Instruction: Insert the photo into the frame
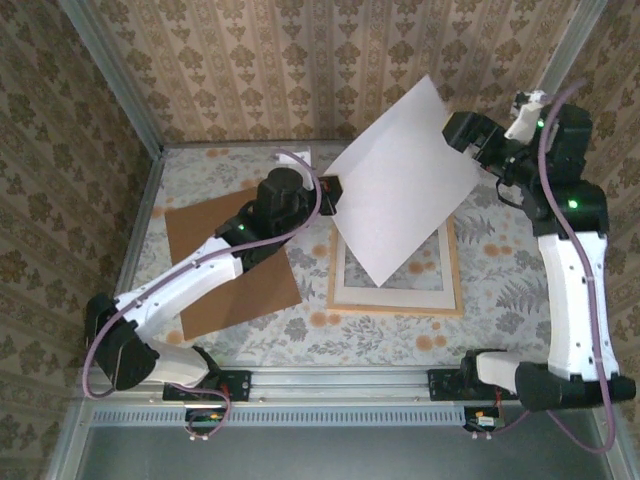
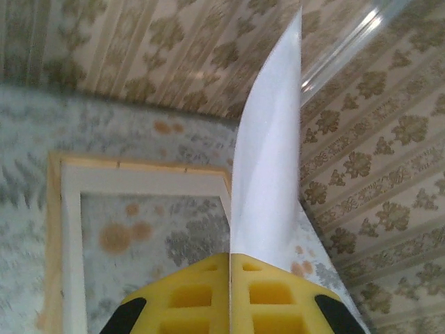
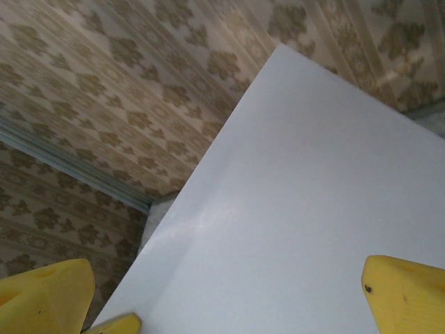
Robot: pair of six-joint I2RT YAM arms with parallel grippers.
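Yellow fingers (image 2: pixel 195 296) of your left gripper (image 2: pixel 229 264) are clamped on one edge of the photo (image 1: pixel 400 180). The sheet stands tilted above the table (image 1: pixel 480 330), white back to the top camera. Your right gripper (image 3: pixel 222 285) is spread wide, with that white back in front of its fingers. The frame (image 1: pixel 395 308) lies flat under the photo's lower corner. A brown board (image 1: pixel 235 275) sits left of it, under your left arm.

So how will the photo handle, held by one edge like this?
Probably floppy: the photo curves along its length above the shut left jaws. Likely light, since that single edge pinch holds it raised over the frame. It may sag or swing when moved.
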